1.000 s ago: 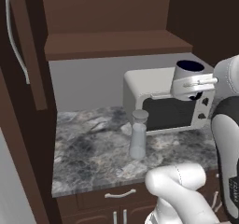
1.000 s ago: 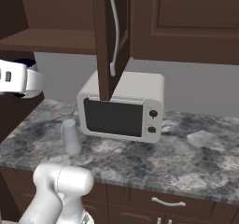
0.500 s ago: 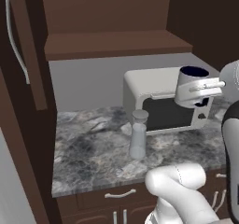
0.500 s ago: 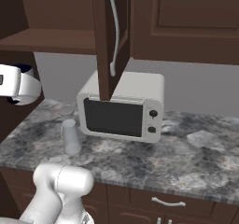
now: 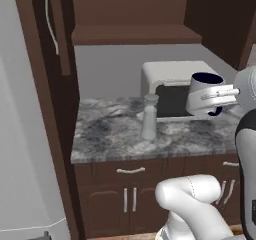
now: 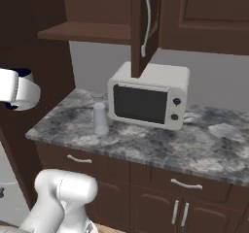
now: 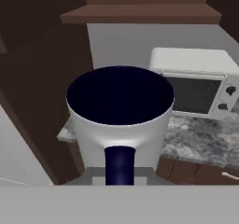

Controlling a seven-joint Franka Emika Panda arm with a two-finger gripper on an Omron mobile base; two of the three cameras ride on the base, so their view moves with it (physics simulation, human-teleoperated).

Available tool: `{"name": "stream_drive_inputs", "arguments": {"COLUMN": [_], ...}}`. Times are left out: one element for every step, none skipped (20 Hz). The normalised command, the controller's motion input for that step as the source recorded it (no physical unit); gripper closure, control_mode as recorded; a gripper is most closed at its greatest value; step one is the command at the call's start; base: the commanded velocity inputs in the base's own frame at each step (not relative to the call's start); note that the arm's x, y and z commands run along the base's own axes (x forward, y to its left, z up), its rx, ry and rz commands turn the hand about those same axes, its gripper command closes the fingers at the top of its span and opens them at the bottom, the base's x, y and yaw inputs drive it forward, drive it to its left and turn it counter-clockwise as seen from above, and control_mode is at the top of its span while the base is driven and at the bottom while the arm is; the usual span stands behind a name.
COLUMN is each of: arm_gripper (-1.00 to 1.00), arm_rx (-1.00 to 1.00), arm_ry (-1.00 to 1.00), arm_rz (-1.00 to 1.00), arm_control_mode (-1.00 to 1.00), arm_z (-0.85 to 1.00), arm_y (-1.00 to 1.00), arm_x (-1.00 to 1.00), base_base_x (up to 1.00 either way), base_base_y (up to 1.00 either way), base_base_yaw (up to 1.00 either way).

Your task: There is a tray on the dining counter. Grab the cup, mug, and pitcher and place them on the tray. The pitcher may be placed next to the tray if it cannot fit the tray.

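The gripper (image 5: 218,95) is clenched on the mug (image 5: 204,94), gripping it at the handle side; in the hand view the dark navy handle (image 7: 120,164) runs straight down toward the fingers, with the mug (image 7: 120,120) upright and its open mouth facing up. Holding the body of the mug with the handle between the fingers keeps the rim level, which should suit a straight set-down; this is a judgement from the pose, not an observed result.

The mug is carried in the air, well above the marbled counter (image 5: 115,139) and in front of the white microwave (image 5: 170,91); it touches neither. From the right base view the white wrist of the arm (image 6: 17,89) sits off the left end of that counter, apart from it.

The pitcher (image 5: 149,116) stands upright on the marbled counter just beside the microwave's left front corner; the same pitcher (image 6: 100,119) shows left of the microwave (image 6: 148,98) from the other side; it is not yet collected.

Above the counter hangs a dark wooden shelf (image 5: 135,34), with dark cabinet doors (image 6: 204,13) at the upper right and drawers with pale handles (image 5: 131,170) below.

Current step, as judged: transport of the mug toward the tray on the dining counter. The pitcher remains for a further trip; its tall, narrow form suggests a grasp low on the body to limit tipping.
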Motion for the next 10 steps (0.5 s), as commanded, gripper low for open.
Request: {"name": "stream_drive_inputs", "arguments": {"arm_gripper": [1.00, 1.00, 1.00, 1.00, 1.00, 1.00, 1.00, 1.00, 1.00, 1.00], "arm_rx": [0.00, 0.00, 0.00, 0.00, 0.00, 0.00, 0.00, 0.00, 0.00, 0.00], "arm_ry": [0.00, 0.00, 0.00, 0.00, 0.00, 0.00, 0.00, 0.00, 0.00, 0.00], "arm_rz": [0.00, 0.00, 0.00, 0.00, 0.00, 0.00, 0.00, 0.00, 0.00, 0.00], "arm_control_mode": [1.00, 1.00, 1.00, 1.00, 1.00, 1.00, 1.00, 1.00, 1.00, 1.00], "arm_z": [0.00, 0.00, 0.00, 0.00, 0.00, 0.00, 0.00, 0.00, 0.00, 0.00], "arm_y": [0.00, 0.00, 0.00, 0.00, 0.00, 0.00, 0.00, 0.00, 0.00, 0.00], "arm_x": [0.00, 0.00, 0.00, 0.00, 0.00, 0.00, 0.00, 0.00, 0.00, 0.00], "base_base_x": [-1.00, -1.00, -0.86, -0.48, -0.26, -0.19, -0.09, -0.04, 0.00, 0.00], "base_base_y": [0.00, 0.00, 0.00, -0.04, -0.04, -0.06, -0.09, -0.07, -0.06, -0.01], "base_base_yaw": [0.65, 0.69, 0.73, 0.77, 0.83, 0.83, 0.85, 0.85, 0.91, 0.93]}}
